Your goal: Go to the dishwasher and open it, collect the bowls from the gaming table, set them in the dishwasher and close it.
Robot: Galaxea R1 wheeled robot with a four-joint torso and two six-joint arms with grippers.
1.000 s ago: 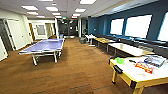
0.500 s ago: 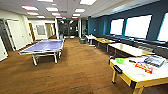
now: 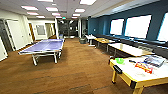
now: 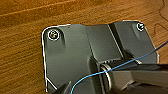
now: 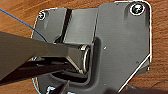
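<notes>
Nothing has shifted; green bowl (image 3: 119,60) sits on gaming table (image 3: 125,75).

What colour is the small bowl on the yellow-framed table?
Bright green; the bowl shows best in the head view, on the gaming table.

The long white-topped, yellow-framed gaming table (image 3: 140,76) is running off the head view's right and lower edges, so its far end and its near leg are being cut away; the small bright green bowl (image 3: 119,60) on it is showing as a blur, its contents impossible to tell; the red and grey flat items (image 3: 149,63) lying near it are blurring into shapes that cannot be identified; the dark doorways at the far end (image 3: 67,28) are staying too small to read.
</notes>
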